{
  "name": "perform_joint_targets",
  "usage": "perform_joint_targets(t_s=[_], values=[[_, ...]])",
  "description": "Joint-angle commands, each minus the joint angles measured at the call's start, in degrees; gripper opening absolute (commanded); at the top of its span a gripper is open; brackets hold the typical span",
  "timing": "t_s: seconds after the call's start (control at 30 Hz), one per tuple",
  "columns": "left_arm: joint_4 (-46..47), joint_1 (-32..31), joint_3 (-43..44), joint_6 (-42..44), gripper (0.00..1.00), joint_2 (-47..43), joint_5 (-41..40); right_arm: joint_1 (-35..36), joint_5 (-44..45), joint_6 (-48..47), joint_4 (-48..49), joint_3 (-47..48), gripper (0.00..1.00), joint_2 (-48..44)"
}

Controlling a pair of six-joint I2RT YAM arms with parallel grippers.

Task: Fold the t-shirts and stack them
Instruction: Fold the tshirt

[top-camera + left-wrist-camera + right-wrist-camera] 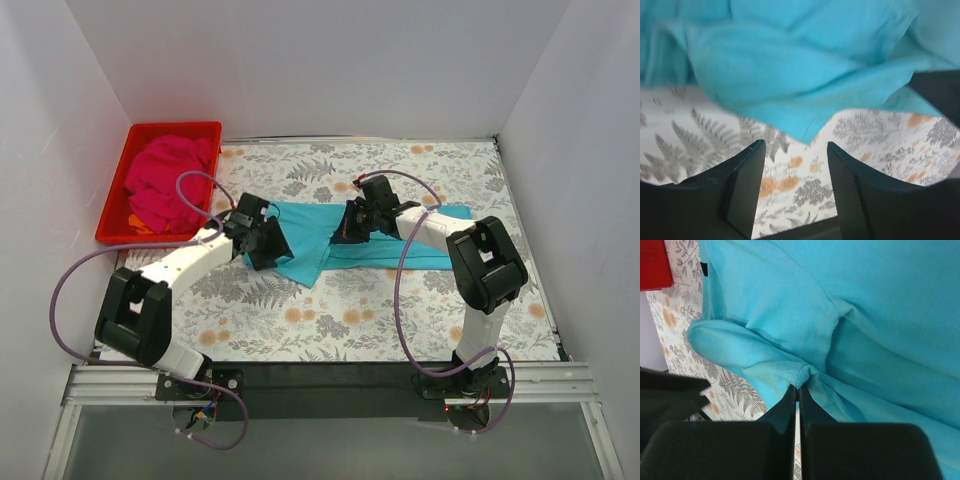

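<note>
Likely limp and light, the soft turquoise-blue cloth t-shirt [305, 230] suits hem grips; right gripper [799, 390] pinches its fold; left gripper [795, 150] gapes empty.

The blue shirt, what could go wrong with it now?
1. The right gripper is shut on only a tiny pinch of the turquoise shirt, right at its fingertips, so the cloth might slip out when it pulls.
2. The left gripper is open and holds nothing; the shirt's edge lies just beyond it. If only one side gets pulled, the shirt may bunch up instead of folding flat.
</note>
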Motion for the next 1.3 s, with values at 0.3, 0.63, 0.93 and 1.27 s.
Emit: perform_joint_targets(t_s=[0.3,0.63,0.93,1.27], values=[[10.49,-9.76,-16.46,-23.51,0.51,-7.72,-2.5,1.01,-0.29,-1.14,-0.41,-0.57,0.01,0.14],[11.82,-11.96,-16.29,-30.02,0.44,-2.27,-7.69,1.18,-0.2,-0.96,0.82,-2.51,0.01,-0.12],[12.35,-13.02,-16.64,-31.52,0.33,0.63,-10.15,1.18,-0.56,-0.88,1.26,-2.42,0.01,-0.21],[12.87,-13.9,-15.5,-31.52,0.0,2.74,-12.0,1.27,-0.82,-0.88,1.79,-3.21,0.01,-0.56]])
